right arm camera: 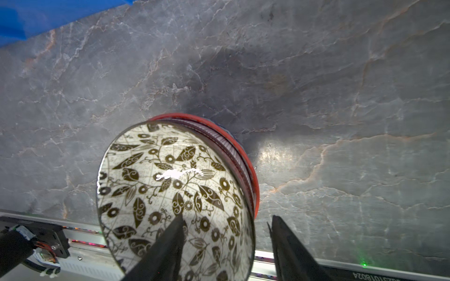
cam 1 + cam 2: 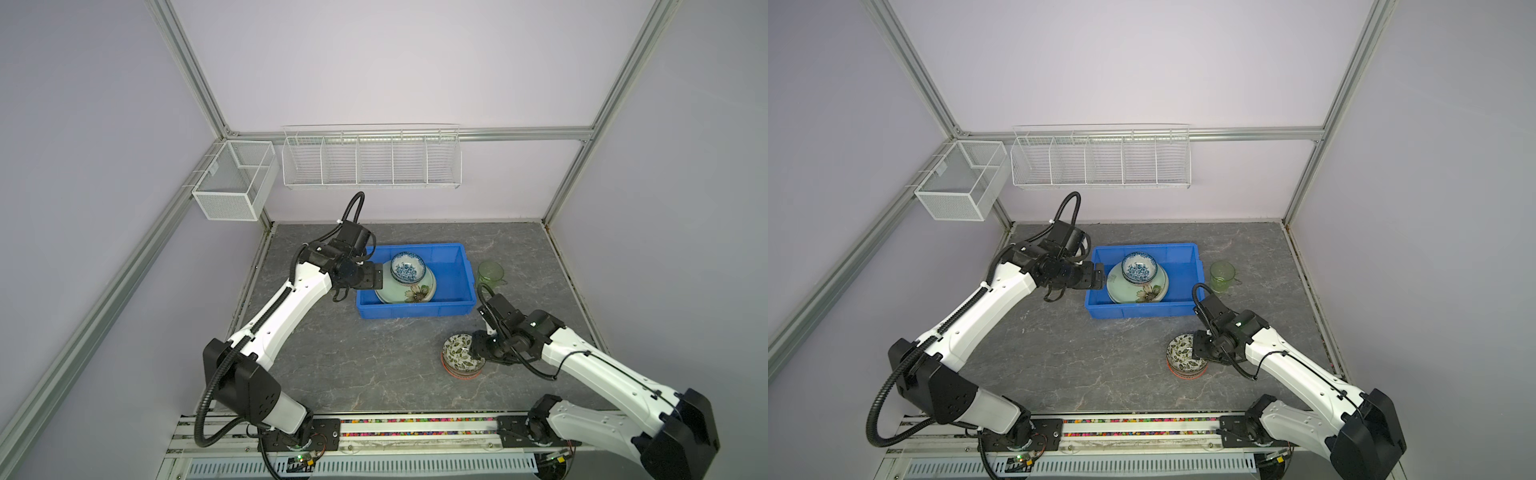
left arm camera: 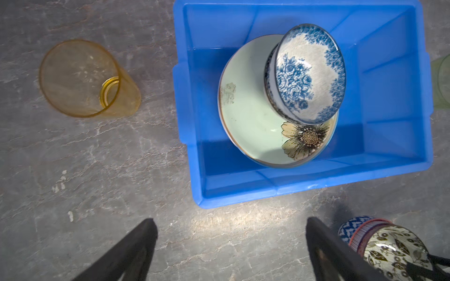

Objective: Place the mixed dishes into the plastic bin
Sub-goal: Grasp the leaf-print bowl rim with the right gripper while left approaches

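Note:
The blue plastic bin [image 2: 415,309] [image 2: 1142,309] [image 3: 389,73] holds a pale green flower plate [image 2: 388,291] [image 3: 248,116] with a blue floral bowl [image 2: 408,268] [image 3: 306,77] on top. My left gripper [image 2: 376,277] [image 3: 229,243] hangs open and empty at the bin's left rim. A stack of patterned bowls [image 2: 457,353] [image 2: 1181,353] [image 1: 158,182] stands on the table at the front right. My right gripper [image 2: 471,353] [image 1: 227,217] straddles the top bowl's rim, one finger inside. The outer finger is apart from the rim.
An amber cup [image 3: 82,77] stands left of the bin, hidden under the left arm in both top views. A green cup [image 2: 491,273] [image 2: 1222,275] stands right of the bin. White wire baskets [image 2: 370,158] hang on the back wall.

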{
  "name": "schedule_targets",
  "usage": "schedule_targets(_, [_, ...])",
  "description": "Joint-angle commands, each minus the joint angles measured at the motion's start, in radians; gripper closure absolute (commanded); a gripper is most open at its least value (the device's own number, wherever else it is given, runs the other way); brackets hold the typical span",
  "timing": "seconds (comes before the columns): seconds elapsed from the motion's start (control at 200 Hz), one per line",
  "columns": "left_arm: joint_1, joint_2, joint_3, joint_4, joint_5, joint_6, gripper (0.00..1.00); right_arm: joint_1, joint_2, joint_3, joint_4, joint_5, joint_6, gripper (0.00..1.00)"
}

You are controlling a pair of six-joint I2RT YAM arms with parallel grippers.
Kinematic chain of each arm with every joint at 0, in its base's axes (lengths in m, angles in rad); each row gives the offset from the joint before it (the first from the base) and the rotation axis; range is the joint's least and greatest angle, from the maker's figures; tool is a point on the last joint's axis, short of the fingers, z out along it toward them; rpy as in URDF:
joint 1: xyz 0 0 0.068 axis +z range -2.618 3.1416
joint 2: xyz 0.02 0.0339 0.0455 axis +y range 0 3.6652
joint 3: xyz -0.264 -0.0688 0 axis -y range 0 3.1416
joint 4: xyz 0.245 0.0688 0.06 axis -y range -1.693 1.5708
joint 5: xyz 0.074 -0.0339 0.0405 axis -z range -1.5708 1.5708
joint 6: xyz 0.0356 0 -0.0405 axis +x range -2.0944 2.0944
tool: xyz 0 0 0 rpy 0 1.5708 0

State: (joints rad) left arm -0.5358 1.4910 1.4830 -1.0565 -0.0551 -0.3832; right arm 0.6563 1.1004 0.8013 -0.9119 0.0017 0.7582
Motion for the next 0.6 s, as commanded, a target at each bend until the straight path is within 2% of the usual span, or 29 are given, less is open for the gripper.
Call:
schedule_targets(0.0, [0.0, -0.061, -0.05, -0.026, -0.078, -0.022, 0.04, 0.004, 0.006, -0.015, 0.017, -0.01, -0.005, 0.49])
schedule_targets(0.19, [0.0, -0.145, -0.126, 0.006, -0.095, -0.034, 0.04, 0.005, 0.004, -0.022, 0.014, -0.003, -0.01, 0.59])
schedule_targets(0.595, [0.0, -0.189, -0.178, -0.001, -0.099, -0.05, 0.03, 0.005, 0.002, -0.027, 0.003, 0.002, -0.018, 0.7])
